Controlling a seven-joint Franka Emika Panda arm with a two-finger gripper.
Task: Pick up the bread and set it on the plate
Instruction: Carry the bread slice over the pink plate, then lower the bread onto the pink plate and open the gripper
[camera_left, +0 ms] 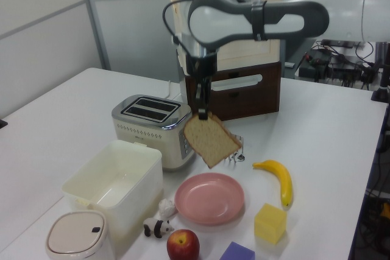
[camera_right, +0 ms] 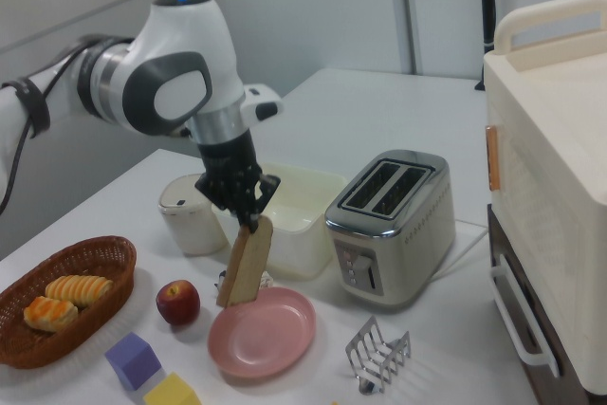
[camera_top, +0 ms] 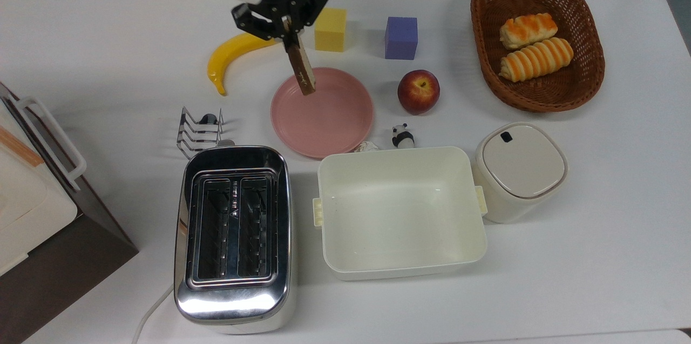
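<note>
Carry step: gripper (camera_top: pixel 288 28) pinching bread (camera_left: pixel 211 140) by top edge, slice hanging below, above plate (camera_top: pixel 345 128). Next: lower, release.

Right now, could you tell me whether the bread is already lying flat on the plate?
No, in the left view the bread hangs from the pincer above the plate, clear of it.

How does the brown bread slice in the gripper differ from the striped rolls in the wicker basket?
The brown bread slice is flat and squarish; the striped rolls are long and rounded. The slice hangs tilted from the gripper above the pink plate; the rolls lie in the wicker basket. All are bread.
</note>
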